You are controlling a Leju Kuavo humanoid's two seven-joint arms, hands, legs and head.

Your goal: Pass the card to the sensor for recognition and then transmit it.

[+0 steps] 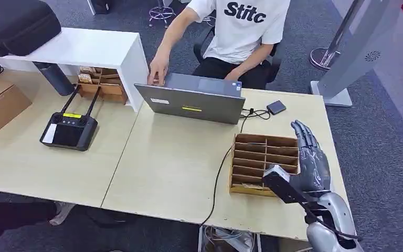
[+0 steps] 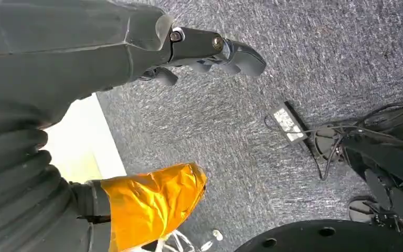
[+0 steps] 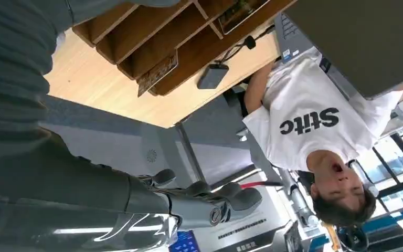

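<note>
A: Largest first: the pale wooden bench point(image 1: 173, 168) carries the open grey laptop point(image 1: 191, 102) a person point(image 1: 241, 31) sits behind, then the brown slotted cardboard rack point(image 1: 265, 163) near its right edge.

B: And the right hand point(image 1: 309, 157)?

A: Beside the rack, fingers spread, holding nothing. The left hand point(image 2: 210, 50) hangs over the carpet, fingers loosely apart, empty too.

B: The card?

A: Probably one of the flat pieces lying in the rack's slots; I can't pick it out. The small dark sensor box point(image 1: 276, 107) sits by the far edge.

B: Risk?

A: Fingers could catch a divider, shoving the rack off the edge, or snag the black cable point(image 1: 220, 173).
</note>
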